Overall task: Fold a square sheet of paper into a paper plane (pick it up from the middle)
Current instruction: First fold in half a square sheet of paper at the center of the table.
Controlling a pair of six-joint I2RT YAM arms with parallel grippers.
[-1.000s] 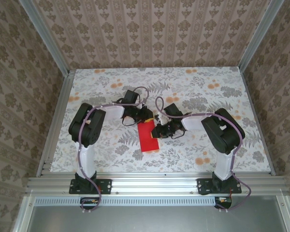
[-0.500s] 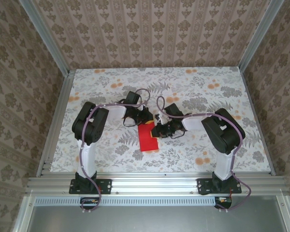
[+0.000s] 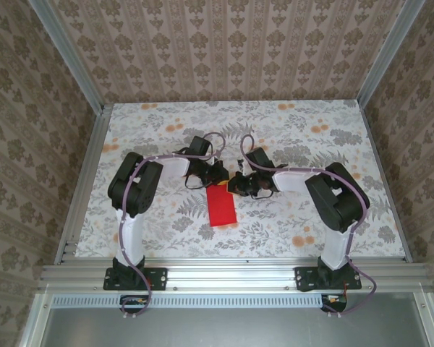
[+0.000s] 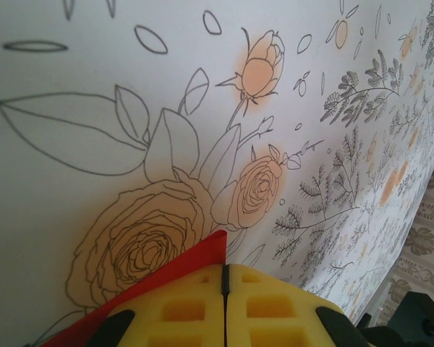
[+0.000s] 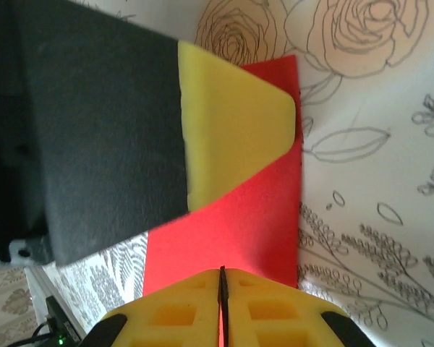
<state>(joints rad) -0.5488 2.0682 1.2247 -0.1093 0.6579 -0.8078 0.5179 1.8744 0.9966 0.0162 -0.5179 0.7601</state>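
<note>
sheet: square sheet of paper [image 3: 221,207], a narrow folded strip flat on worktop [image 3: 311,217] | handling: light, limp, creases readily; take by an edge | left tool [image 4: 224,278]: pressed together at far end, perhaps nipping it | right tool [image 5: 221,280]: pressed together over strip

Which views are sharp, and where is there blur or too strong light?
Top external view: even, soft light, the red paper sharp. Left wrist view: the tablecloth looks pale and bright at left, the yellow pads soft. Right wrist view: the other arm's finger, close to the lens, is blurred.
</note>
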